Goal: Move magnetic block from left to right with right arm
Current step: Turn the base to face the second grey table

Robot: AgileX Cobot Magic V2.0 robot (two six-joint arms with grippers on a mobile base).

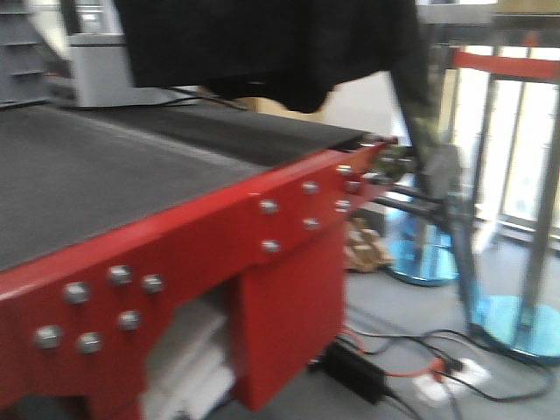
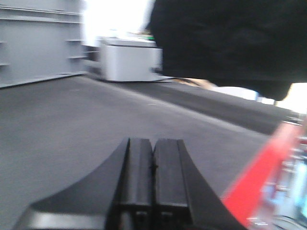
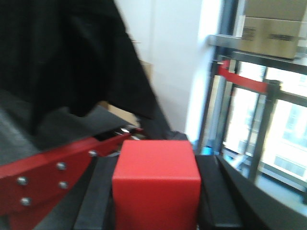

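The magnetic block (image 3: 156, 184), a plain red cube, fills the lower middle of the right wrist view. My right gripper (image 3: 157, 164) is shut on it, with a black finger (image 3: 98, 191) pressed to its left face and another to its right face. The block is held in the air, beyond the end of the red-framed conveyor (image 3: 53, 167). In the left wrist view my left gripper (image 2: 153, 142) hangs low over the black belt (image 2: 72, 124), shut with its pads together and nothing between them. The front view shows neither gripper clearly.
The red bolted frame (image 1: 289, 219) edges the black belt (image 1: 105, 166). A black cloth (image 1: 262, 44) hangs over the far end beside a grey-white box (image 1: 105, 74). Stanchions on blue bases (image 1: 516, 324) and floor cables (image 1: 411, 376) stand right. Cardboard boxes (image 3: 273, 26) sit on a shelf.
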